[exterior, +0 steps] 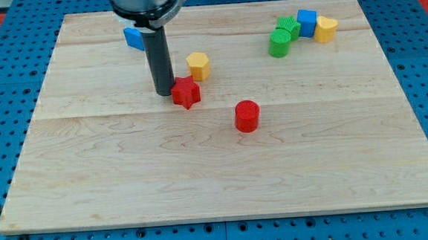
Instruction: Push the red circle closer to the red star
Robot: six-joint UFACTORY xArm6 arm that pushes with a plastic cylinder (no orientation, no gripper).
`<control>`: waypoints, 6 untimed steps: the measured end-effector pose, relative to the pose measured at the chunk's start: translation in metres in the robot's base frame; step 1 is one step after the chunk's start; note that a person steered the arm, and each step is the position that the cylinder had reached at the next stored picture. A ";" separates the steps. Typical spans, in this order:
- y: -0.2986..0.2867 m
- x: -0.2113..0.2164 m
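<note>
The task looks not yet done: the red circle stands apart from the red star, lower and toward the view's right of it, with bare wood between them. My tip is not near the circle at all; it rests on the board just at the left side of the star, touching it or almost touching, I cannot tell which. I judge that the tip must go around to the far right side of the circle before any useful push toward the star is possible. The arm carries no gripper, only the straight dark rod, so it holds nothing and has nothing to open or close. The board is pale wood with visible grain and plank seams, and it looks smooth. The blocks look like matte plastic: a yellow hexagon close above the star, a blue block partly hidden behind the rod, and at the top right a cluster of two green blocks, a blue cube and a yellow block.
</note>
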State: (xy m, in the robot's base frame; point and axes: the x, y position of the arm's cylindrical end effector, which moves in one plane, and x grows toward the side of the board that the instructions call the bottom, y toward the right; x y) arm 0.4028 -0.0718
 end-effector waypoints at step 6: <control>0.162 0.085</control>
